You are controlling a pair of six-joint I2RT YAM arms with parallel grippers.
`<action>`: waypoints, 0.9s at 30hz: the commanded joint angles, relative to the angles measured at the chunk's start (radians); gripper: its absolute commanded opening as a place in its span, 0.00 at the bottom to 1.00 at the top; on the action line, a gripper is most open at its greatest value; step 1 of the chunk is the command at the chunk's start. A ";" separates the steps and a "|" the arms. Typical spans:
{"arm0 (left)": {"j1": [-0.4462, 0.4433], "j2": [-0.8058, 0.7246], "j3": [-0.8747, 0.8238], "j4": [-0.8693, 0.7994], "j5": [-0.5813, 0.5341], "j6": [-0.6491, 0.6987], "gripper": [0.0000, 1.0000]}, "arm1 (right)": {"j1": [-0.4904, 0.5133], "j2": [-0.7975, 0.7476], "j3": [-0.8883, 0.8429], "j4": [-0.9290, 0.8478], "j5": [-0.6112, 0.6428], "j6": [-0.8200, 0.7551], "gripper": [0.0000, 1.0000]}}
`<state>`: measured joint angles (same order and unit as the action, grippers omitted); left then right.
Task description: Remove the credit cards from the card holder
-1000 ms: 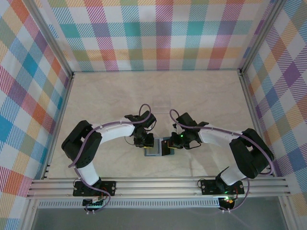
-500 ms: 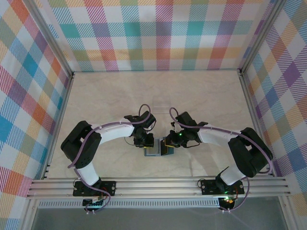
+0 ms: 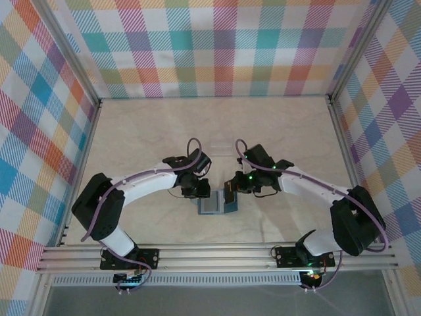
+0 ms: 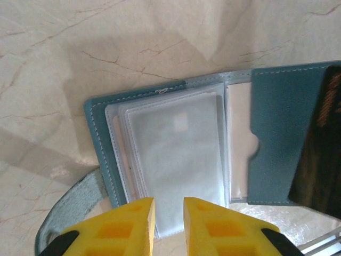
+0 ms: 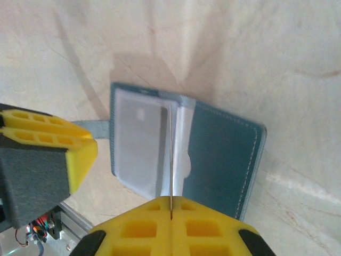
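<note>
**One card clamped in the right jaws, the holder lying open below**

We are clamping the right gripper (image 5: 170,210) fully closed on a credit card (image 4: 319,144). The jaws are pressing flat on its two faces, so from the right wrist it is showing as no more than a thin line running away from the fingertips. We are holding it by one end and on its edge, which is keeping its dark face off the leather. It looks to us clear of its slot, though we cannot tell whether the far end is free.

The jaws of the left gripper (image 4: 169,213) are standing narrowly apart over the near edge of the clear sleeves (image 4: 176,154). We cannot tell whether they are nipping that edge or only bearing down on it. Either way, we judge they are there to stop the holder sliding or rising with the card.

The card holder (image 5: 224,154) is lying open and flat on the table (image 3: 289,131), between the two grippers and just in front of the arm bases, with its strap tab (image 4: 64,213) trailing toward the left arm. The pocket (image 4: 242,144) on the right flap is showing pale inside; we cannot tell whether that is lining or another card.
</note>
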<state>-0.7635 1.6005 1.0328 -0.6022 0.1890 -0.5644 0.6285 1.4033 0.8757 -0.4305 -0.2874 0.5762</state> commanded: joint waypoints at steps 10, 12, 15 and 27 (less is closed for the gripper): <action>0.060 -0.173 -0.100 -0.032 -0.072 -0.049 0.22 | -0.015 0.123 0.341 -0.198 0.129 -0.954 0.00; 0.075 -0.199 -0.125 -0.023 -0.064 -0.059 0.22 | -0.021 0.183 0.423 -0.261 0.132 -1.097 0.00; 0.102 -0.235 -0.166 -0.018 -0.052 -0.065 0.23 | -0.033 0.270 0.543 -0.332 0.146 -1.263 0.00; 0.146 -0.310 -0.218 -0.051 -0.056 -0.075 0.24 | -0.054 0.619 1.008 -0.509 0.234 -1.553 0.00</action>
<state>-0.6292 1.3167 0.8207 -0.6273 0.1329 -0.6224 0.5816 1.9724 1.8187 -0.8505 -0.0700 -0.8711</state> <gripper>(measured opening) 0.234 0.057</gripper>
